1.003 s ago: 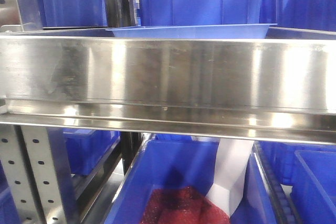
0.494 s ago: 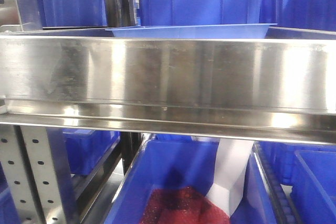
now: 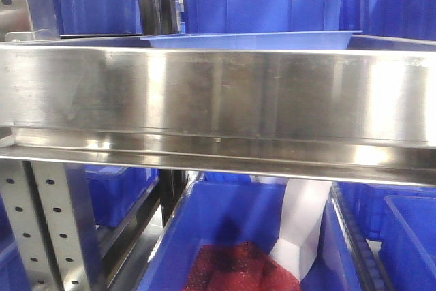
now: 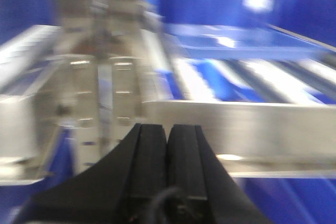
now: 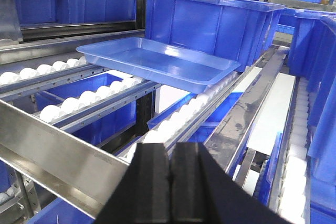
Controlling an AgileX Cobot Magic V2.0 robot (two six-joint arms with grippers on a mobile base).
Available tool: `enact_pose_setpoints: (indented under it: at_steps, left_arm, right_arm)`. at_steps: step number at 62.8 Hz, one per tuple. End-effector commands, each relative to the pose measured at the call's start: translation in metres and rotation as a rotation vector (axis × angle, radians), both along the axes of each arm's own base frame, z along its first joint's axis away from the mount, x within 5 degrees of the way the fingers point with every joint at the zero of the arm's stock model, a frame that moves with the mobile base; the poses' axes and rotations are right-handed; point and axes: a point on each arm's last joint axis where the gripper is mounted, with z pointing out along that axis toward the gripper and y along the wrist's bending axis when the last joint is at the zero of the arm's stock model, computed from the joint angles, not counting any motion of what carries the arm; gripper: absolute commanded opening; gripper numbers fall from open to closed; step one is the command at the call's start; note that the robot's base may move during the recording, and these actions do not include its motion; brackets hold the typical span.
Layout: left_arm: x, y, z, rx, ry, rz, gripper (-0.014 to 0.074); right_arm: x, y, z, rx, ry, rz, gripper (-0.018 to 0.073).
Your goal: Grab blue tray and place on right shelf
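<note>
The light blue tray lies flat on the white rollers of the steel rack shelf, just in front of a deep dark-blue bin. In the front view only its rim shows above the shelf's tall shiny front lip. In the blurred left wrist view the tray sits beyond the lip. My right gripper is shut and empty, in front of the lip, short of the tray. My left gripper is shut and empty, also before the lip, left of the tray.
Deep dark-blue bins stand behind and beside the tray. White roller rails run back from the lip. Below the shelf a blue bin holds red mesh and a white sheet. A perforated upright stands at the lower left.
The front view has shifted slightly, with the shelf and bins moving a little right. The tray has not moved on the shelf.
</note>
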Motion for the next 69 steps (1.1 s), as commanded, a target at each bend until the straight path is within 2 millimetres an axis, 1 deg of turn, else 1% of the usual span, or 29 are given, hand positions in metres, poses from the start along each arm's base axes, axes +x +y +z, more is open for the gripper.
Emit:
enact_pose_setpoints:
  at_steps: [1, 9, 21, 24, 69]
  left_arm:
    - [0.001, 0.004, 0.0, -0.043, -0.157, 0.104, -0.0048]
    - [0.013, 0.009, -0.024, -0.045, -0.185, 0.22, -0.0048]
    - [0.022, 0.014, -0.06, -0.061, -0.295, 0.293, -0.0048]
    - [0.023, 0.013, -0.062, -0.049, -0.251, 0.284, -0.0048]
    - [0.023, 0.013, -0.063, -0.048, -0.248, 0.284, -0.0048]
  right_arm:
    - [-0.001, 0.001, 0.015, 0.016, -0.106, 0.011, 0.002]
    - [0.0, 0.001, 0.015, 0.016, -0.105, 0.011, 0.002]
    - [0.0, 0.001, 0.015, 0.016, -0.105, 0.011, 0.002]
    - [0.0, 0.001, 0.015, 0.016, -0.104, 0.011, 0.002]
    - [0.0, 0.001, 0.014, 0.015, -0.103, 0.011, 0.002]
